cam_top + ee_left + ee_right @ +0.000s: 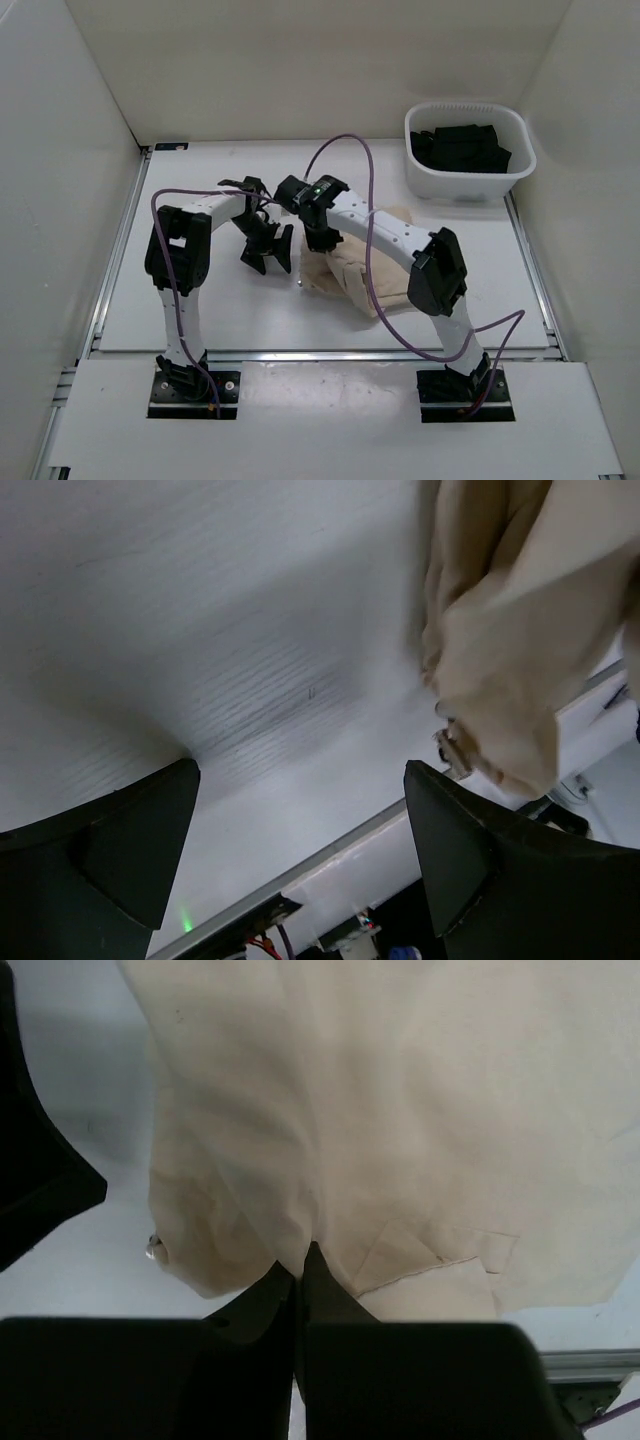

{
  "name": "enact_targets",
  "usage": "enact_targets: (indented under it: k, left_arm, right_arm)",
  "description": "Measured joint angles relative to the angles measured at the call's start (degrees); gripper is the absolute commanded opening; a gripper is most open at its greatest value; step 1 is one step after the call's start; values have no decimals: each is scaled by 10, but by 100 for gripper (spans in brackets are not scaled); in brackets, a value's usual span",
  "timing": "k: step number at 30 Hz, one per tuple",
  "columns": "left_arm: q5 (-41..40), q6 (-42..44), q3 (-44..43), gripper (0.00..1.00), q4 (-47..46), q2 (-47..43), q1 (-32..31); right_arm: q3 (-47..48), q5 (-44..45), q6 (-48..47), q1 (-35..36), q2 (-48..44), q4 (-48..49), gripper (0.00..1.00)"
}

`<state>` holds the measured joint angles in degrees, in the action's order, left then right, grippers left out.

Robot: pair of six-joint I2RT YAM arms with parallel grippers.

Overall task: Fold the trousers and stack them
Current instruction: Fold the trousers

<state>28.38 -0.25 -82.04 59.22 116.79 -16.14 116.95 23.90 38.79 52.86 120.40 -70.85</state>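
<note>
**Soft tan trousers in a bundle, one pincer shut above, one wide open beside**

The soft, floppy tan cotton trousers (345, 280) lie in a lumpy bundle on the flat white table (200, 300), a bit to the right of the middle. They are not a neat flat stack yet. The right wrist camera shows a pocket slit (440, 1260) and a small shiny button (153, 1250) at one edge.

The right gripper (300, 1260) is well above the table, with some of the cloth drawn up to it. Its two black fingers are pressed tight together and the tips touch the cloth. A crease runs away from the tips, so a bit of cloth may be pinched there, but I cannot tell for sure.

The left gripper (268, 258) is just beside the left end of the trousers. Its fingers are spread wide and hold nothing. Only bare table shows between them, with the cloth off to one side.

At the far right corner sits a white plastic tub (470, 150) with dark clothes in it, well apart from the trousers.

What could go wrong, I think:
- If the shut pincer lifts while cloth is caught in it, the bundle could be pulled up and come undone.
- If the shut pincer slides sideways, it could drag the cloth into more wrinkles.
- The open pincer is so close that one finger could bump the edge and push a fold over.
- If it grabs only the top layer, the rest will hang down and open out.
</note>
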Motion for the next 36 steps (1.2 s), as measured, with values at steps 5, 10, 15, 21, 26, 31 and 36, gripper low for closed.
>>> enact_targets:
  k: [5,10,15,21,26,31,36]
  left_arm:
    - [12,-7,-18,96,8,19,1]
    - [6,-8,-22,96,10,20,15]
    - [-25,-8,-33,96,3,18,81]
    - [-108,-6,-43,97,8,-29,116]
    - [-89,-4,-94,100,24,-97,38]
    - [-43,-2,-141,100,34,-81,-9]
    - [-58,-2,-193,99,27,46,-14]
  right_arm:
    - [-11,-51,6,0,7,19,38]
    - [41,-115,-48,2,24,56,71]
    - [52,-138,-114,46,14,116,73]
    - [-264,-121,-80,33,-203,235,27]
    - [-462,-124,-52,-49,-311,330,16]
    - [-533,-158,-96,15,-252,440,7]
    - [-550,-159,-107,38,-192,493,0]
